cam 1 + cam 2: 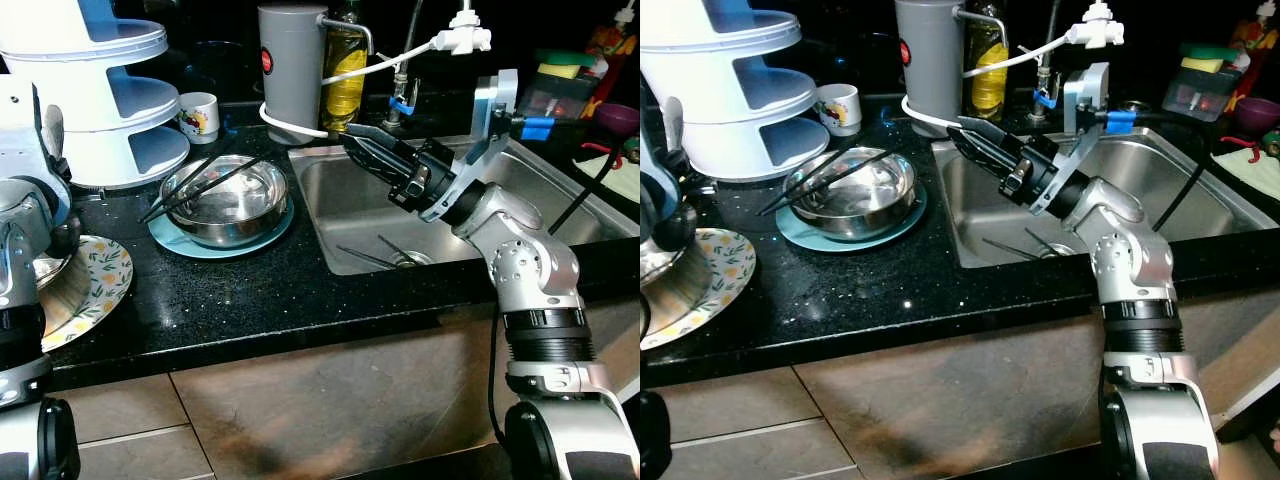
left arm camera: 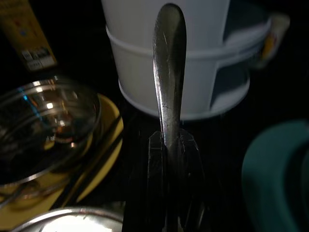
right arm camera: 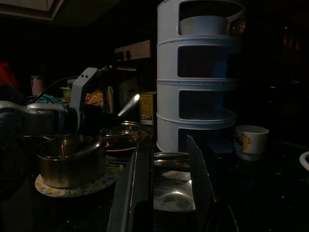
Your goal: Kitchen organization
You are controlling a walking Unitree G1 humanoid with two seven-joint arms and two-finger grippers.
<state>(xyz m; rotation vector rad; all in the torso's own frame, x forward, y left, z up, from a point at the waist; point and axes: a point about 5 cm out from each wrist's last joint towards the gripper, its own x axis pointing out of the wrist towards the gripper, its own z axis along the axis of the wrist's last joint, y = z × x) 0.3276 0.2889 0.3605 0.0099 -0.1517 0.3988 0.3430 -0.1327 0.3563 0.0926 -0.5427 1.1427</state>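
Observation:
My left gripper (image 2: 169,142) is shut on the handle of a metal spoon (image 2: 169,72), held beside the floral plate (image 1: 95,290) at the counter's left end; the spoon (image 3: 128,104) sticks up above a steel bowl (image 3: 67,164) on that plate. My right gripper (image 1: 358,142) is open and empty above the sink's left rim, its fingers (image 3: 133,188) aimed at the steel bowl (image 1: 225,195). This bowl rests on a teal plate (image 1: 172,238), with black chopsticks (image 1: 195,185) lying across it.
A white tiered rack (image 1: 100,90) and a mug (image 1: 200,115) stand behind the bowl. A grey canister (image 1: 292,70), an oil bottle (image 1: 345,75) and the tap line the back. More utensils (image 1: 375,255) lie in the sink (image 1: 560,200).

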